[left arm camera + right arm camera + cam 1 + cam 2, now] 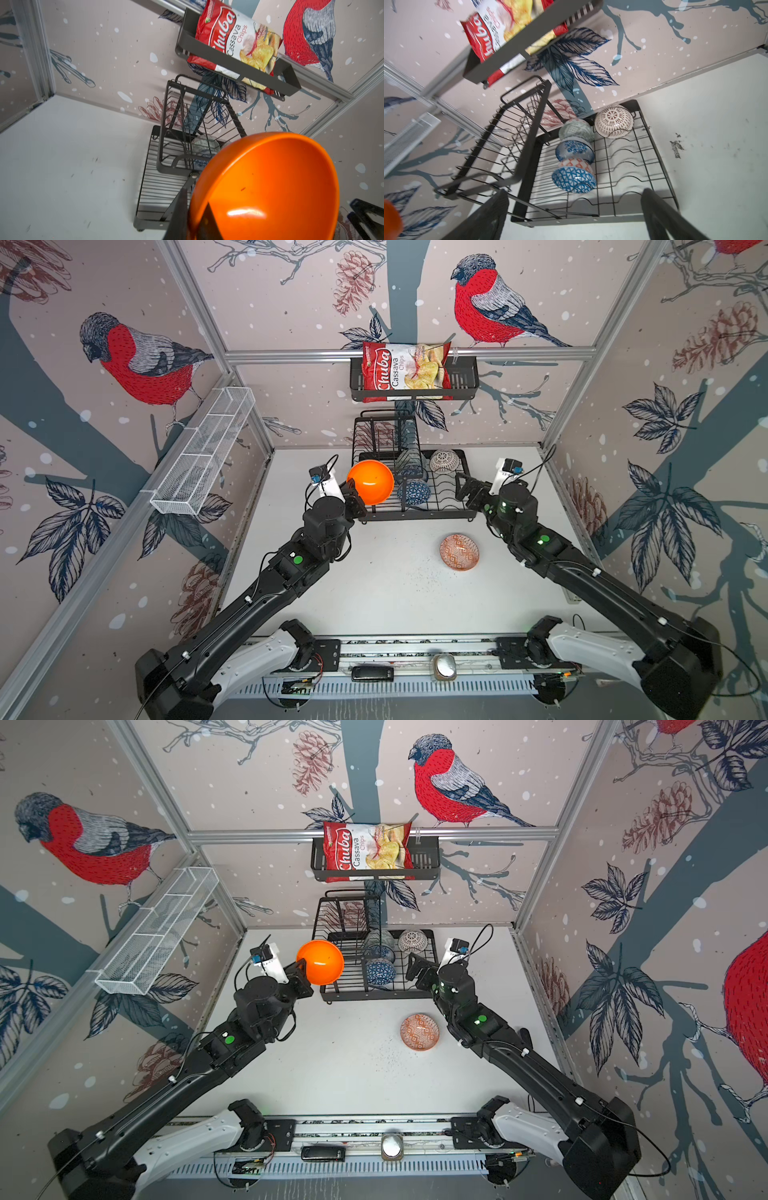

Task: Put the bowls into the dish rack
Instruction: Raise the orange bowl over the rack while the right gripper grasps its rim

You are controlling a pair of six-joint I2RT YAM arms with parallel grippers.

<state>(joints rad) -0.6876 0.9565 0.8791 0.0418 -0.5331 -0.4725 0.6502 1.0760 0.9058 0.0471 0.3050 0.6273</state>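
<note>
**Orange bowl held at the rack's left edge**

Nearest me, the orange-red patterned bowl (459, 551) sits untouched on the table (374, 585), right of centre. Further in, the left gripper (358, 499) is clamped on the rim of the plain orange bowl (370, 488), which it holds lifted at the left side of the dish rack (419, 515). The right gripper (464, 488) hangs empty, jaws apart, at the rack's right edge. Next, I'd judge, the orange bowl needs tipping into a free slot, clear of the upper shelf (384, 435) and the racked bowls (414, 491) beyond.

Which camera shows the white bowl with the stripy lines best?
The right wrist view: the round white bowl with dark radial lines is big, sharp there, in the black wire dish rack's far corner. Both top views show it small. In the left wrist view the glossy orange bowl hides nearly all of it.
</note>
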